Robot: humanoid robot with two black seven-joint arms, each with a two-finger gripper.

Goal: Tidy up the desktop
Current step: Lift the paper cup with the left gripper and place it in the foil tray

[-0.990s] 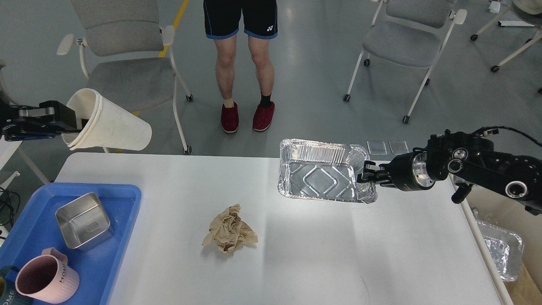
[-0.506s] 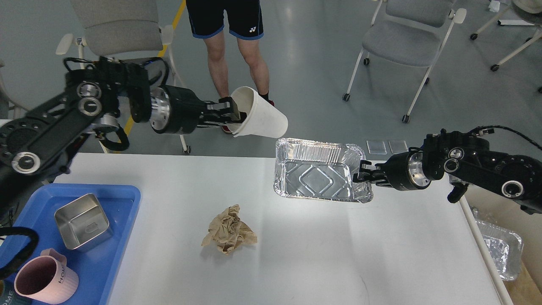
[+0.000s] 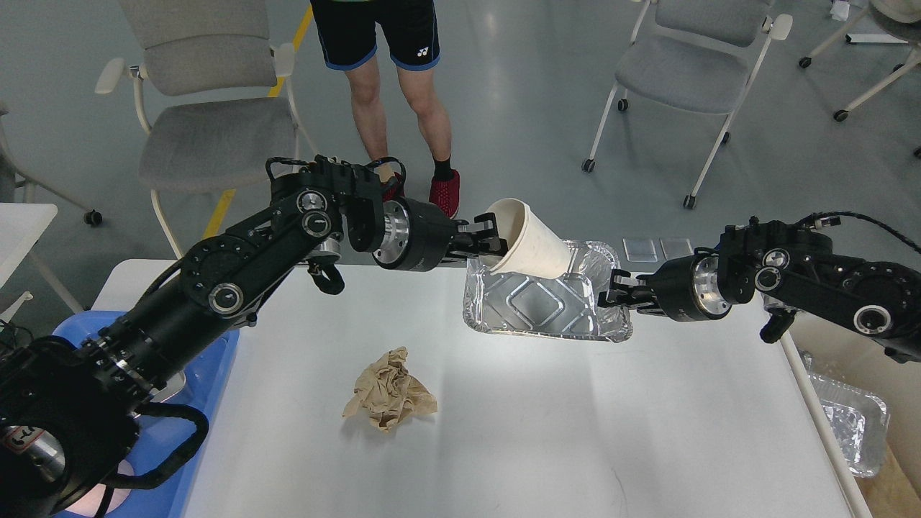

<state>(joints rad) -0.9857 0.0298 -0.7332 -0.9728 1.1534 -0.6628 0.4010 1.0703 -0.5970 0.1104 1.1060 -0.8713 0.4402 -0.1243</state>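
Blue tray [image 3: 219,345]: at our far left, mostly hidden under our left arm.
Crumpled brown paper [image 3: 389,389]: on the counter [image 3: 547,424], below and nearer us than our left hand [image 3: 488,241].
Left hand: clamped on the rim of the white paper cup [image 3: 532,244].
Cup: tilted over the foil tray [image 3: 540,306].
Right hand [image 3: 620,293]: pinching the foil tray's right rim, holding it above the counter.

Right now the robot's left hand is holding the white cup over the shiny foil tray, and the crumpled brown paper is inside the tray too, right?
Not quite. The head view shows the crumpled brown paper lying on the desktop, not inside the foil tray. The rest holds: the left hand grips the white cup over the tray.
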